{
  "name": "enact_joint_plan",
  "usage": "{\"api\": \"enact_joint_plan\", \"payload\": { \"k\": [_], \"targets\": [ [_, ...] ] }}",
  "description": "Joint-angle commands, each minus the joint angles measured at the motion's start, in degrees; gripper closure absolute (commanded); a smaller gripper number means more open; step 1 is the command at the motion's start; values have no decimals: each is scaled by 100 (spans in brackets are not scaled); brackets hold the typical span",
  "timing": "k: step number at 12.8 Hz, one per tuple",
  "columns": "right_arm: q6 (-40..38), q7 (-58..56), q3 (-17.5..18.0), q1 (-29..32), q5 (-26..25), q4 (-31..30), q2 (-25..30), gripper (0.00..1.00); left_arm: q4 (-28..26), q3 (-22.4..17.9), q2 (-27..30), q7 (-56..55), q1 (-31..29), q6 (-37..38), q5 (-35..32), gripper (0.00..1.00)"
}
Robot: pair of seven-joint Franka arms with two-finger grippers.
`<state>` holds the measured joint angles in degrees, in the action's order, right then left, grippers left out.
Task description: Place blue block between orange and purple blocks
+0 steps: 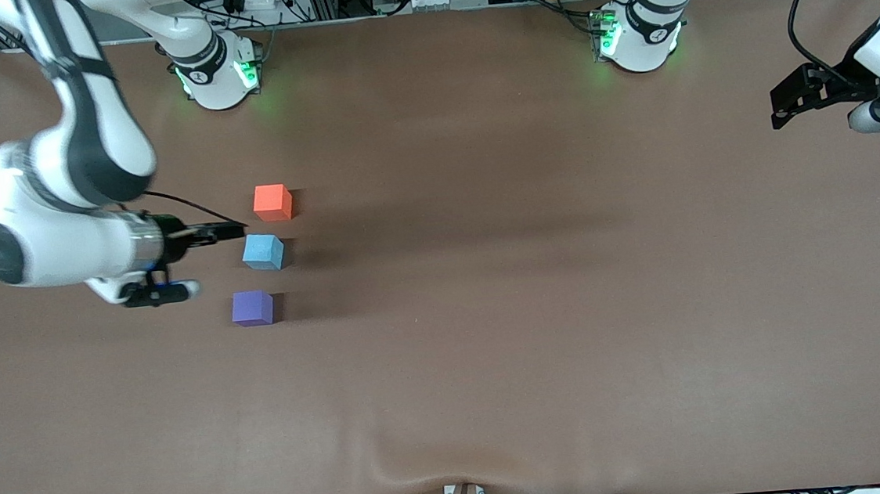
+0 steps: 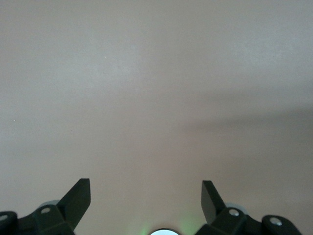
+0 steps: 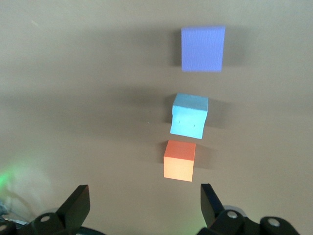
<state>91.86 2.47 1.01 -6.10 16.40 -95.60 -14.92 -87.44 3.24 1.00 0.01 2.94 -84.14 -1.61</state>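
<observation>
The blue block (image 1: 263, 251) sits on the brown table in a row with the other two cubes. The orange block (image 1: 272, 202) is farther from the front camera and the purple block (image 1: 252, 307) is nearer. The blue block is turned a little askew. My right gripper (image 1: 235, 231) is open and empty, its tip beside the blue block toward the right arm's end of the table. The right wrist view shows the orange block (image 3: 179, 160), blue block (image 3: 190, 115) and purple block (image 3: 203, 49) ahead of the open right gripper (image 3: 144, 193), none between the fingers. My left gripper (image 1: 780, 105) waits open and empty (image 2: 145, 188) at its own end.
The right arm's base (image 1: 214, 68) and the left arm's base (image 1: 639, 35) stand at the table's edge farthest from the front camera, with green lights. The brown table cover (image 1: 494, 337) has a small wrinkle at its nearest edge (image 1: 458, 473).
</observation>
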Motion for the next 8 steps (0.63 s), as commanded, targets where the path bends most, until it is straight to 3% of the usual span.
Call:
{"api": "enact_joint_plan", "payload": {
  "k": [1, 2, 4, 8],
  "targets": [
    [-455, -237, 127, 109, -572, 1127, -160, 0, 113, 19, -56, 87, -13, 73, -41, 0],
    [-885, -299, 214, 126, -951, 1480, -160, 0, 105, 19, -64, 87, -31, 82, -50, 0],
    [-1334, -256, 346, 362, -1061, 2026, -142, 0, 61, 1, -73, 52, -22, 108, -50, 0],
    [-2004, -299, 426, 556, -1060, 2125, 375, 0, 69, 10, -143, 52, 13, 108, -50, 0]
  ]
}}
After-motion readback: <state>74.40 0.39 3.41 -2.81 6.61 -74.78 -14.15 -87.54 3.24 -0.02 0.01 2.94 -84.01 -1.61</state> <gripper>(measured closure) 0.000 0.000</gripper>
